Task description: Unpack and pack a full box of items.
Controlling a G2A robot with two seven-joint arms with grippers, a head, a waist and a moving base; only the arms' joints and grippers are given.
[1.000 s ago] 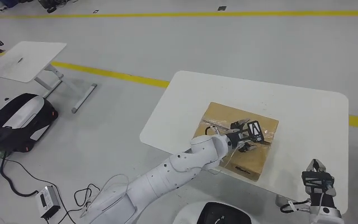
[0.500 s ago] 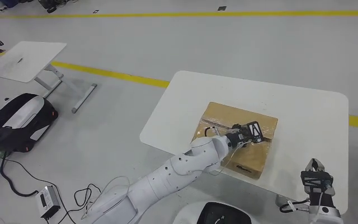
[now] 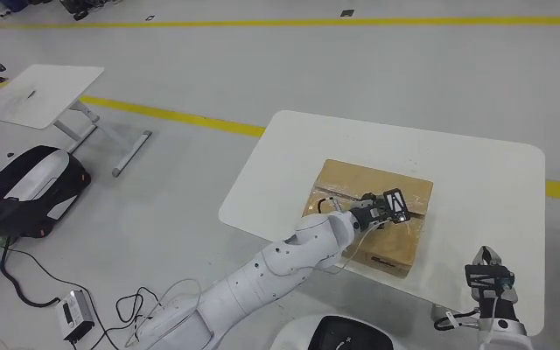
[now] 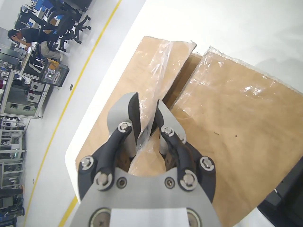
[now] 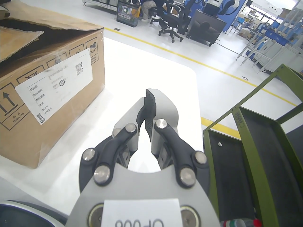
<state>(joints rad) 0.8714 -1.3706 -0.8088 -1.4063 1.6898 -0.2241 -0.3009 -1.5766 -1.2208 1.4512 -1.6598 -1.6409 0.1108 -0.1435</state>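
A brown cardboard box [image 3: 346, 185] lies on the white table [image 3: 477, 171], its top flaps covered with clear tape. My left gripper [image 3: 395, 204] hovers over the middle seam of the box top. In the left wrist view it [image 4: 146, 115] is shut on the raised taped edge of one top flap [image 4: 153, 72]; the other flap [image 4: 232, 109] lies flat, with a dark gap between them. My right gripper [image 3: 487, 261] stays near the table's front right corner, apart from the box [image 5: 54, 86], shut [image 5: 148, 106] with nothing in it.
A green metal cart [image 5: 251, 140] stands just off the table beside my right gripper. The box side facing that gripper carries a white label [image 5: 54, 81]. Bare tabletop [image 5: 165, 79] stretches beyond the right gripper. A small side table [image 3: 48, 92] stands far off on the floor.
My left gripper's fingers have drawn together on the flap edge at the seam. The right gripper has slid slightly left toward the box.
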